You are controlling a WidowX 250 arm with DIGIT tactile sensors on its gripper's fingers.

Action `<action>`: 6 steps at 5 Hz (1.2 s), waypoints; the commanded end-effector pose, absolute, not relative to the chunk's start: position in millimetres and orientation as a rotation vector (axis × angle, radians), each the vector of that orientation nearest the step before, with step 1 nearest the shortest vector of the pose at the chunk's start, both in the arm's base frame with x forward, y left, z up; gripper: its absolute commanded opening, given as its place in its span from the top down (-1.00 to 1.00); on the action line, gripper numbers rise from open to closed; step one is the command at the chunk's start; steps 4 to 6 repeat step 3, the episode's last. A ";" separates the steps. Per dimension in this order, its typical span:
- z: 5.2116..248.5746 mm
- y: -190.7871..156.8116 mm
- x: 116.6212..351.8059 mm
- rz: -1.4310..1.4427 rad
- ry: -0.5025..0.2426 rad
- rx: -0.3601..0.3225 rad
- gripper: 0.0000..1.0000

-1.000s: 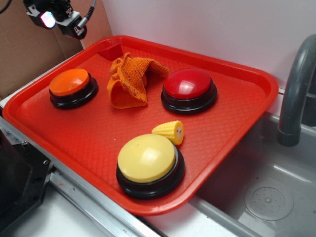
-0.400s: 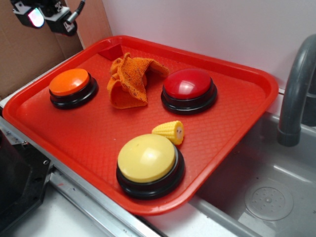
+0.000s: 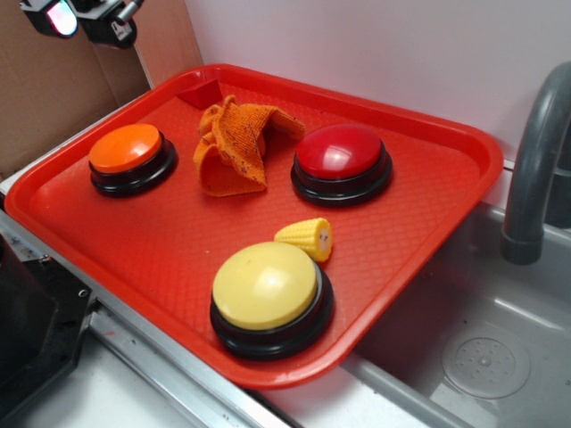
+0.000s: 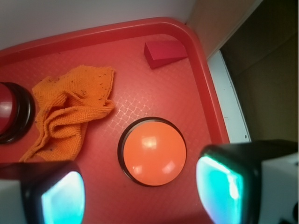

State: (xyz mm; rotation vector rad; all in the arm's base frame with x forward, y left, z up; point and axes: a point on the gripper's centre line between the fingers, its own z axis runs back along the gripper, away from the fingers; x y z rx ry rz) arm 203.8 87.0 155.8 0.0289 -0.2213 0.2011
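Note:
My gripper (image 3: 82,18) hangs high at the top left, well above the red tray (image 3: 419,241), and it is open with nothing between its fingers. In the wrist view the gripper (image 4: 140,196) looks straight down, its two teal pads (image 4: 219,191) wide apart. Nearest below it is the orange dome button (image 3: 127,148) (image 4: 153,151) on a black base. A crumpled orange cloth (image 3: 236,143) (image 4: 70,109) lies beside that button.
On the tray also stand a red dome button (image 3: 341,153), a yellow dome button (image 3: 265,287) and a small toy corn cob (image 3: 306,236). A red wedge block (image 4: 164,50) sits in the tray's far corner. A sink (image 3: 482,357) with a grey faucet (image 3: 535,169) is at right.
The gripper has moved left and up toward the frame's top-left corner. Everything on the tray stays where it was.

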 end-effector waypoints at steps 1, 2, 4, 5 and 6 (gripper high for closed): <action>180.2 89.8 213.9 0.191 -0.292 0.043 -1.00; 183.2 85.8 214.0 0.168 -0.344 0.049 -1.00; 174.5 87.5 213.3 0.157 -0.332 0.082 -1.00; 174.5 87.5 213.3 0.157 -0.332 0.082 -1.00; 174.5 87.5 213.3 0.157 -0.332 0.082 -1.00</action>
